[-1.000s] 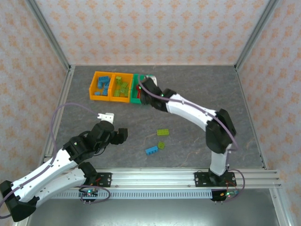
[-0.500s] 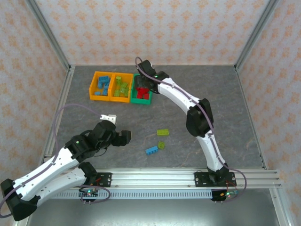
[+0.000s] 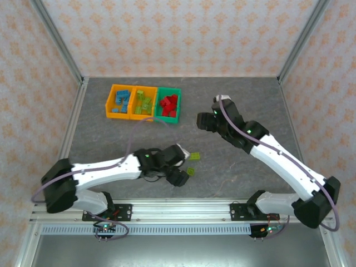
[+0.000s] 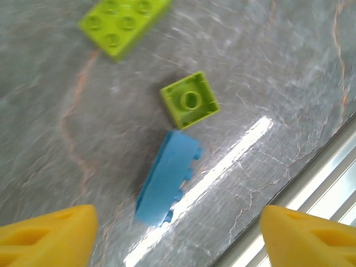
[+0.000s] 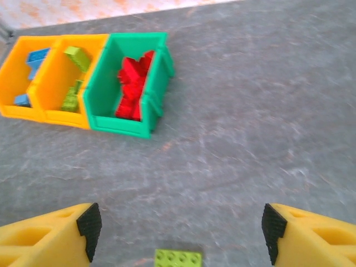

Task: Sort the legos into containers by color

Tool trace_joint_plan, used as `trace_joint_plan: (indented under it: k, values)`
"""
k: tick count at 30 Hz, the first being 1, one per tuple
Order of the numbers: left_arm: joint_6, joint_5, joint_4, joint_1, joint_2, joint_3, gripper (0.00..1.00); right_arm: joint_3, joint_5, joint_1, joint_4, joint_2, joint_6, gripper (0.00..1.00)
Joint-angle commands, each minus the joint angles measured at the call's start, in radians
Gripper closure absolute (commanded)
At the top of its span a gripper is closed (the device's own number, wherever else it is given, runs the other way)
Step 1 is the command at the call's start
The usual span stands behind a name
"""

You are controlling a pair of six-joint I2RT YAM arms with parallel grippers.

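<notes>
left claw (image 4: 178, 239) jaws apart, hovering over blue brick (image 4: 167, 183) on its side on the desk (image 4: 267, 67), small lime brick (image 4: 190, 100) just beside it; right claw (image 5: 179, 228) also apart, empty, bins (image 5: 125, 125) well ahead of it. Bricks look light, rigid, slick; I'd pinch blue across its long flat faces. Desk is glossy grey stone-look, may let it skid; patterned walls (image 3: 167, 39) close in.

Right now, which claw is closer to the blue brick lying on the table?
Left. The left claw hovers directly over the blue brick, fingertips either side of it; the right claw is far off, pointing toward the green bin.
</notes>
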Motion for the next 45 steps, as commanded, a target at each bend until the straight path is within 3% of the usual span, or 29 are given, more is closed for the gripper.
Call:
trace_joint_plan:
  k: [1,5,11,15,19,22,26,30,33,36,40,45]
  values:
    - [0.075,-0.044,-0.008,-0.019,0.113,0.042,0.31,-0.05,0.117,-0.001,-0.073,-0.066,0.036,0.2]
    - [0.097,-0.047,-0.005,-0.021,0.204,0.058,0.32,-0.047,0.148,-0.003,-0.112,-0.104,0.029,0.19]
    - [0.089,-0.108,0.013,-0.02,0.241,0.045,0.59,-0.032,0.137,-0.003,-0.123,-0.097,0.02,0.18]
    - [0.08,-0.136,0.011,-0.019,0.221,0.029,0.87,-0.03,0.13,-0.003,-0.128,-0.091,0.024,0.18]
    - [0.074,-0.154,-0.002,0.012,0.105,0.011,0.89,-0.018,0.098,-0.003,-0.134,-0.093,0.038,0.18]
    - [0.062,-0.136,0.001,0.133,-0.05,-0.006,0.89,-0.019,0.004,-0.003,-0.115,-0.094,0.057,0.18]
    - [0.032,-0.114,0.029,0.465,-0.2,-0.005,0.87,-0.065,-0.117,-0.003,-0.029,-0.09,0.105,0.18]
    - [0.057,-0.047,0.056,0.77,-0.133,0.104,0.86,-0.09,-0.139,-0.002,0.0,-0.08,0.13,0.18]
    - [0.035,0.002,0.095,0.921,-0.008,0.208,0.87,-0.095,-0.135,-0.002,0.001,-0.08,0.131,0.18]
    - [-0.009,0.031,0.155,1.018,0.123,0.298,0.87,-0.098,-0.13,-0.003,-0.009,-0.081,0.133,0.18]
    - [-0.032,0.029,0.162,1.085,0.283,0.461,0.86,-0.106,-0.14,-0.003,-0.023,-0.088,0.13,0.17]
    - [-0.028,0.039,0.063,1.129,0.44,0.685,0.71,-0.121,-0.142,-0.003,-0.021,-0.101,0.142,0.17]
